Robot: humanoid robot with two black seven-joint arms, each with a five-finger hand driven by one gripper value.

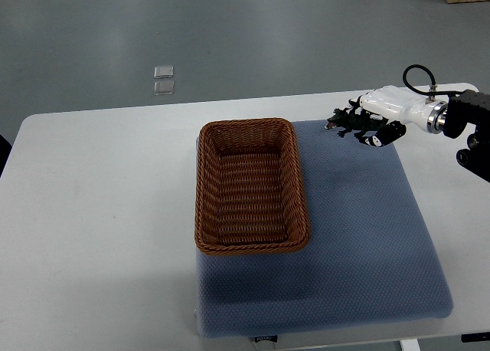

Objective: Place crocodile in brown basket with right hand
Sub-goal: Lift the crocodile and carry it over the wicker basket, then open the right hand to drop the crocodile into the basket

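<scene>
The right hand [392, 106] is white-shelled with black fingers [377, 139]; a silver wrist ring [436, 118], black forearm [471, 108] and looping black cable [419, 67] follow.

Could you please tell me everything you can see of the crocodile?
The crocodile is a small dark green plastic-looking toy with splayed legs. One end juts left toward the brown basket; the other is gripped by the right hand over the far right corner of the blue mat. Contact with the mat is unclear.

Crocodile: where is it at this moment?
In the top view the crocodile is at the upper right, gripped by the right hand at the far right corner of the blue mat, right of the brown basket and outside it.
</scene>
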